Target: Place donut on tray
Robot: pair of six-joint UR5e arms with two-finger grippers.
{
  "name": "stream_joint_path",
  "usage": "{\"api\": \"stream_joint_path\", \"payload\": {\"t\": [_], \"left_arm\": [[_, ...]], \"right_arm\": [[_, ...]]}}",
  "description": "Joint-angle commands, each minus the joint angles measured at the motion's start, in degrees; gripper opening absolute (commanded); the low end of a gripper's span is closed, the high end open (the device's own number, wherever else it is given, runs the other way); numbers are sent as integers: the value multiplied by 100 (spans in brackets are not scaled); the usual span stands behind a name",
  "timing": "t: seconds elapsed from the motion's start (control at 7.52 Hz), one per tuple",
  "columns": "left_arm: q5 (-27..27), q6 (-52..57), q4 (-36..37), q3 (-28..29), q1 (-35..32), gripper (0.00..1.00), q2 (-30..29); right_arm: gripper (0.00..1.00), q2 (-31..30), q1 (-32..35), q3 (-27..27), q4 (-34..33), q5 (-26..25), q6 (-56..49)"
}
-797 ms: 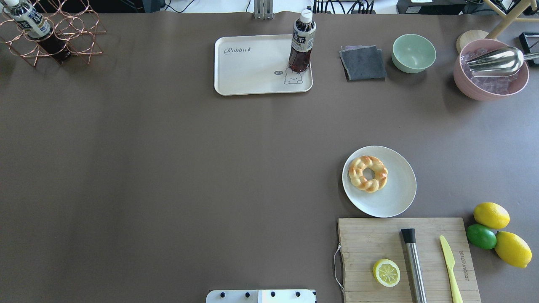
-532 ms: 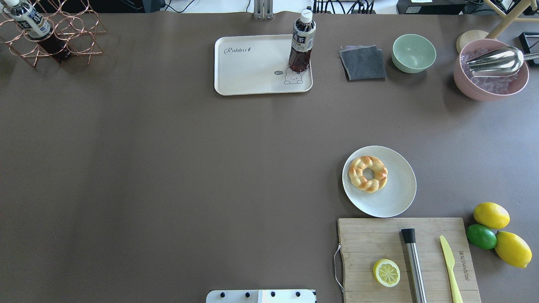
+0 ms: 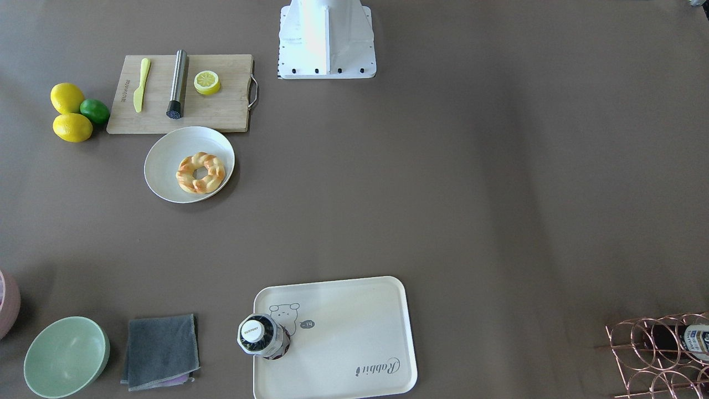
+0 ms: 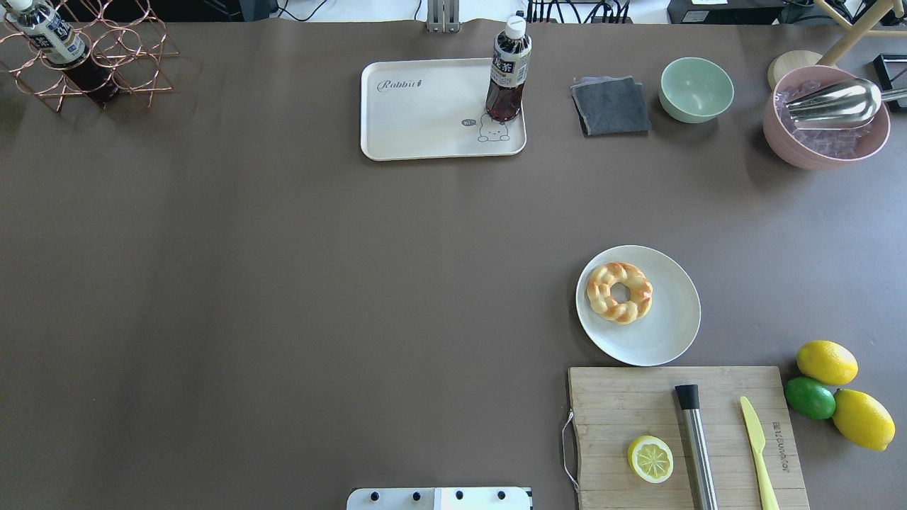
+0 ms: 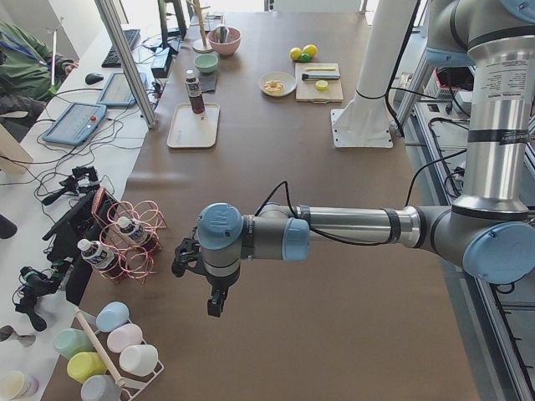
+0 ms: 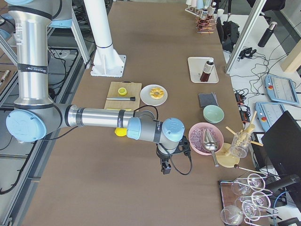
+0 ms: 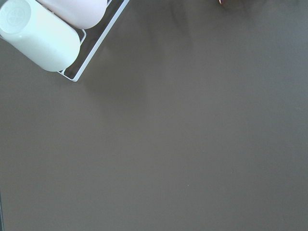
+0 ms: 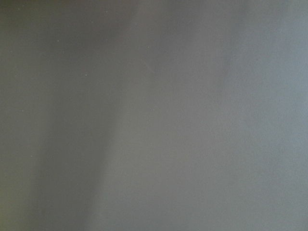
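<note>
Nothing's moved: donut [image 4: 619, 292] still on the plate [image 4: 673, 336], task unstarted, tray [image 4: 425, 120] waiting, and I can't tell if left gripper [image 5: 216, 307] or right gripper [image 6: 165, 169] is spread.

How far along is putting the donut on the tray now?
Nothing is done: the donut lies on the round white plate; the tray holds only a bottle. Nothing is in hand: the left gripper and the right gripper hang far from the donut. Left: grasp, carry, place.

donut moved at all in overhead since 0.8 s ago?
No. In the overhead view the donut lies on the same left part of the plate, with the same gap to the cutting board below it.
</note>
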Motion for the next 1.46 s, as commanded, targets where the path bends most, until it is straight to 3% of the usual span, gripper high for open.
{"api": "stream_joint_path", "payload": {"t": [0.0,1.06,1.33], "left_arm": [[9,-9,-366,93,-4,98,4],[0,-44,-394,41,-13,98,-31],[-8,-44,-446,-20,-13,98,-57]], "right_arm": [[100,-28,0,0,0,4,-8],[100,-28,0,26,0,-22,1],[100,33,-9,369,53,-136,158]]}}
